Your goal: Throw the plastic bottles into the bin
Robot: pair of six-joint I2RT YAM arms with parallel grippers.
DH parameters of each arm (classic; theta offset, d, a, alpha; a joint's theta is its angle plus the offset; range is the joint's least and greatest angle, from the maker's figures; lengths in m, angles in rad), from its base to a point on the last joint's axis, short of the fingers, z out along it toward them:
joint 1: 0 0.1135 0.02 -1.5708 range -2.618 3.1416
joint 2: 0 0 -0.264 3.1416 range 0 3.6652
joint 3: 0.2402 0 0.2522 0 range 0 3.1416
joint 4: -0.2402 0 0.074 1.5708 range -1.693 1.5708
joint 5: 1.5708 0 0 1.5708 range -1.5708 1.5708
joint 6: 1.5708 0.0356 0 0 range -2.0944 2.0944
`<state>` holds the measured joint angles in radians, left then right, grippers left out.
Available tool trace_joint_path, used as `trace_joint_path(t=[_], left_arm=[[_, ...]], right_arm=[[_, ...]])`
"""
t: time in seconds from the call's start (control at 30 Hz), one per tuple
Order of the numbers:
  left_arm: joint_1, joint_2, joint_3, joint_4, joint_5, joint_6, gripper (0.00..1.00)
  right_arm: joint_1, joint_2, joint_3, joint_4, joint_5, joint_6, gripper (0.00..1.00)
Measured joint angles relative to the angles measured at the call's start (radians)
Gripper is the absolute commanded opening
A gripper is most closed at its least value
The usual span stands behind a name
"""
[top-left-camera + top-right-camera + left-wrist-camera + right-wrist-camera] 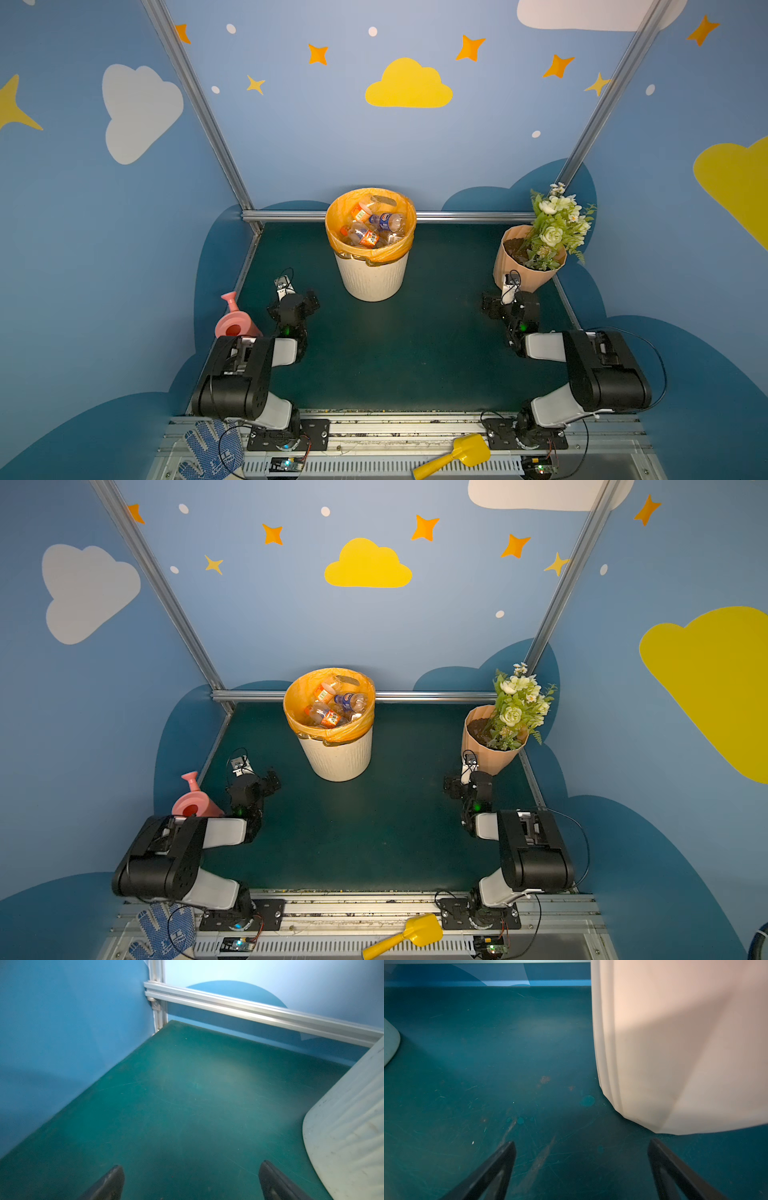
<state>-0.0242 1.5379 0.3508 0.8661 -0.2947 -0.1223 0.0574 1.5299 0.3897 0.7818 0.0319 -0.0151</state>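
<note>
Top views, bin: the bin [372, 278] stands at the back middle of the dark green worktop [395, 353], its orange liner folded over the rim.
Top views, bottles: the plastic bottles [374, 226] lie heaped inside the bin. Several show, clear with orange or blue labels. In both top views none lies on the worktop.
Top views, arms: both are folded low at the near corners. The left end effector [307, 300] is near a pink watering can [235, 324], and the right end effector [490, 305] is just in front of the flower pot [519, 272]. Both are well apart from the bin.
Left wrist view: the left end effector's fingers [110, 1182] are spread wide with nothing between them. Bare worktop lies ahead, and the bin's ribbed wall is partly in view.
Right wrist view: the right end effector's fingers [500, 1163] are also spread wide and empty. The flower pot stands close beside them, and a sliver of the bin shows farther off.
Progress: the task looks finished, as far as these views reach. Every visible bottle is in the bin, and no bottle appears left to pick up.
</note>
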Motion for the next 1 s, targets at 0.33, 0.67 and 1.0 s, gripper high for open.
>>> trace_joint_path(t=[0.33, 0.67, 1.0], left_arm=[[0.004, -0.004, 0.046, -0.065, 0.017, 0.0, 1.0], [0.005, -0.004, 0.046, -0.089, 0.017, 0.0, 1.0], [0.005, -0.004, 0.046, -0.091, 0.017, 0.0, 1.0]], right_arm=[[0.0, 0.0, 0.0, 0.0, 0.0, 0.0, 0.97], [0.0, 0.0, 0.0, 0.0, 0.0, 0.0, 0.97], [-0.003, 0.0, 0.0, 0.0, 0.0, 0.0, 0.97]])
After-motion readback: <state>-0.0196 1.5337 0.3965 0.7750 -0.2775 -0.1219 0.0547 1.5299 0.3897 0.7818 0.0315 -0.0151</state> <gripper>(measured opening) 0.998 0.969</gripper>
